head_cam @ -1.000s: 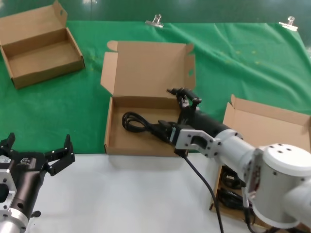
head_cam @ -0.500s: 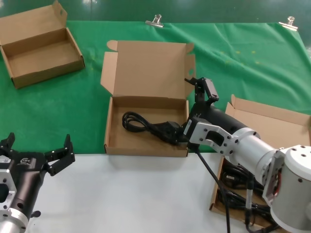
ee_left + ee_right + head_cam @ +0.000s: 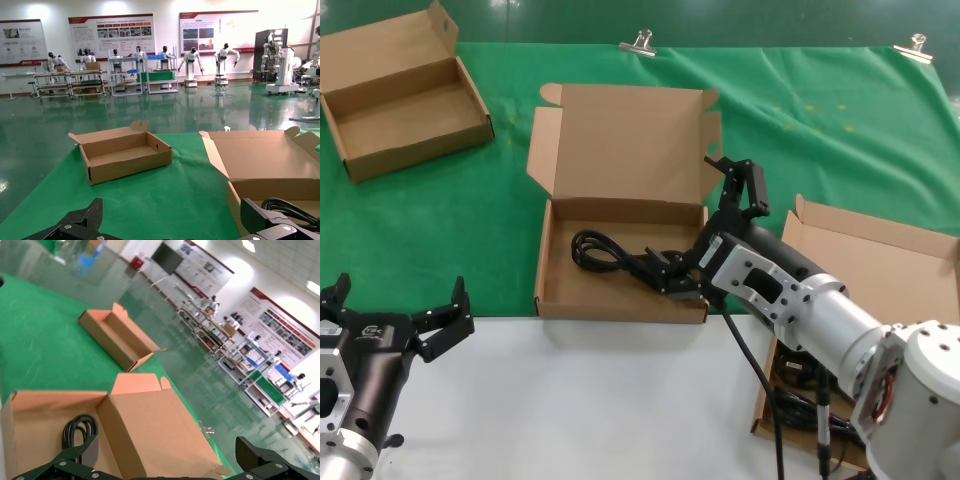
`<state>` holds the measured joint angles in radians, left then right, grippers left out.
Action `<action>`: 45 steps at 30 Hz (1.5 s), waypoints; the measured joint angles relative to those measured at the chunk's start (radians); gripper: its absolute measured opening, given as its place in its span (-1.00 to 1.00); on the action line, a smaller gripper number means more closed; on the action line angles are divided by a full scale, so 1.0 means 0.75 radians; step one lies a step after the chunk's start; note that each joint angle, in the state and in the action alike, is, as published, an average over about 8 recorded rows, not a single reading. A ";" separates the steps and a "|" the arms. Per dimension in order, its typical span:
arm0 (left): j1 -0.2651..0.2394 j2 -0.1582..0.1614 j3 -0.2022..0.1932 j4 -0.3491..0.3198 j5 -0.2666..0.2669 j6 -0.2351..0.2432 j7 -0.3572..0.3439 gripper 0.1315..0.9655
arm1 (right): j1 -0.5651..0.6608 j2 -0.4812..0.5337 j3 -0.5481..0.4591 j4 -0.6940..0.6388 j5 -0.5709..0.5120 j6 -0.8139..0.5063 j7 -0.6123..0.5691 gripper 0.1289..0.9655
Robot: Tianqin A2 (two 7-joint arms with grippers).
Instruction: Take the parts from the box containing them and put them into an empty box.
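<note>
Even overhead lighting, bright. Soft shadows inside the brown cardboard carton with the raised lid (image 3: 620,240). Ceiling-light glare on the glossy green hall floor (image 3: 45,145) in wrist views. Near black fingers (image 3: 75,227) slightly blurred.

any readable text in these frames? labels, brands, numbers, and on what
None can be read.
Wall posters behind the hall's display robots: print and pictures, too small to read.
Wall panels in the right wrist view: text too blurred to read.
Centre carton holding a black cable, far-left carton, right carton: plain brown cardboard, no print visible.
Right gripper and left gripper: no markings legible.
</note>
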<state>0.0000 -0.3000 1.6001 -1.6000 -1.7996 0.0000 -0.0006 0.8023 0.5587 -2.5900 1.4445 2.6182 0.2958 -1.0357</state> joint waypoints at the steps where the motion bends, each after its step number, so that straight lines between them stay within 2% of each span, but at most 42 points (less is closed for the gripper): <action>1: 0.000 0.000 0.000 0.000 0.000 0.000 0.000 1.00 | -0.016 -0.005 0.020 0.003 -0.016 -0.006 0.021 0.94; 4: 0.000 0.000 0.000 0.000 0.000 0.000 0.000 1.00 | -0.065 -0.021 0.081 0.013 -0.067 -0.024 0.084 0.99; 45: 0.000 0.000 0.000 0.000 0.000 0.000 0.000 1.00 | -0.747 -0.241 0.922 0.145 -0.762 -0.275 0.964 1.00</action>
<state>0.0000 -0.3000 1.6000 -1.6000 -1.7998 0.0000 -0.0003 0.2421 0.3781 -1.8989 1.5531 2.0470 0.0893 -0.3127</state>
